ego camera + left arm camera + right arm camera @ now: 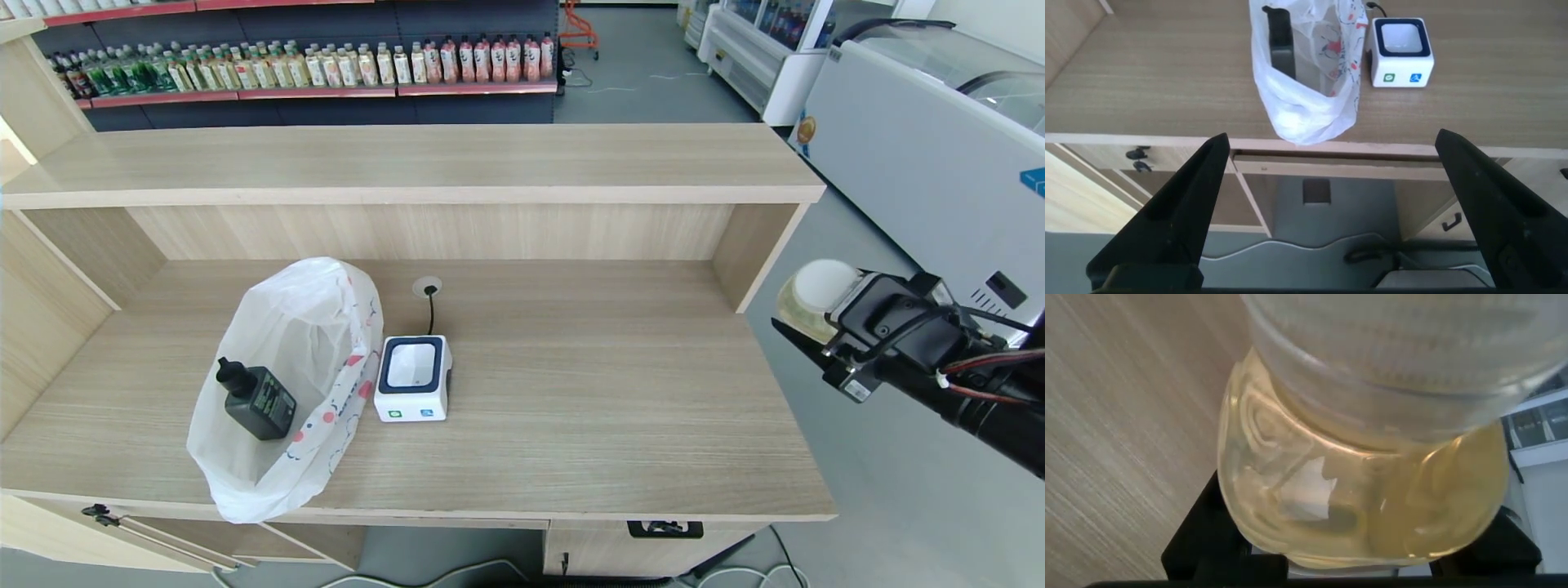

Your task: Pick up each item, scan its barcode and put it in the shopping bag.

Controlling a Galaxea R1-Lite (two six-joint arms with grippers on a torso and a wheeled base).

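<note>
off the counter's point(612, 392) right end, our right gripper point(808, 317) clamps a rounded clear jar point(820, 286) of yellowish liquid; its wrist view shows us lid ribbing. our left gripper point(1333, 139) gapes near the crinkly shopping bag point(302, 318).

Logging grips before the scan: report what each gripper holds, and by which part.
Right gripper: clear jar of yellowish liquid with white lid, clamped across its body. Left gripper: open, empty.

Right arm point(971, 400) black, boxy wrist, red, white and black cables point(992, 359), white sticker point(857, 390). Left hand point(1333, 143): two black wedge fingers point(1176, 220).
</note>
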